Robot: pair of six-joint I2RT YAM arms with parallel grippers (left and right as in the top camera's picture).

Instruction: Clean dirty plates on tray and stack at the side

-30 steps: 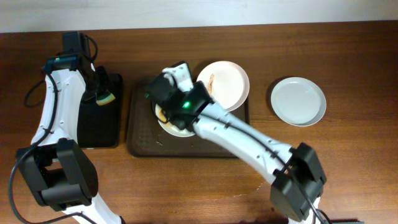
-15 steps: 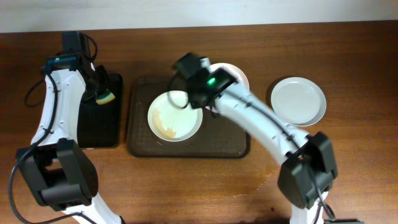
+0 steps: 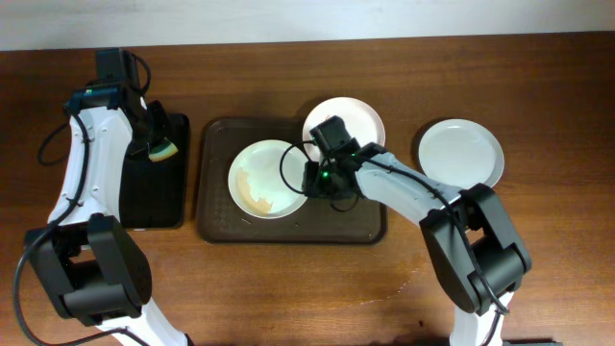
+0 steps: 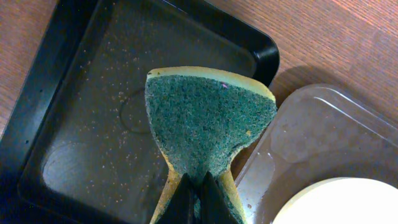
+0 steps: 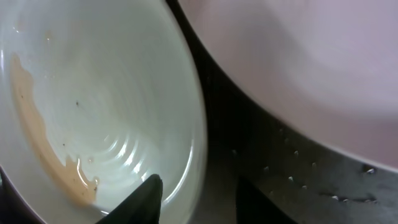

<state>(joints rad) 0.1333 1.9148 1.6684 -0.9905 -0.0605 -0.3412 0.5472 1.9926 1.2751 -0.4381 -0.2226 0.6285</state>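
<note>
The brown tray (image 3: 288, 228) holds a white plate (image 3: 261, 171) with an orange-brown smear along its left side. A second plate (image 3: 351, 115) rests over the tray's far right rim. A third, clean-looking plate (image 3: 460, 156) lies on the table to the right. My right gripper (image 3: 312, 179) is open at the smeared plate's right rim. In the right wrist view its fingers (image 5: 199, 196) straddle that rim, one inside the plate (image 5: 93, 93), one over the tray (image 5: 280, 168). My left gripper (image 4: 194, 199) is shut on a green-and-yellow sponge (image 4: 208, 118) above the black tray (image 4: 93, 93).
The narrow glossy black tray (image 3: 144, 197) stands left of the brown tray. The brown tray's far left corner (image 4: 323, 137) and a plate's edge (image 4: 339, 202) show in the left wrist view. Wooden table (image 3: 538, 250) surrounds everything.
My right arm swung from over the smeared plate to the right, uncovering it, and its gripper came down at that plate's right rim. The left arm and sponge have not moved.
</note>
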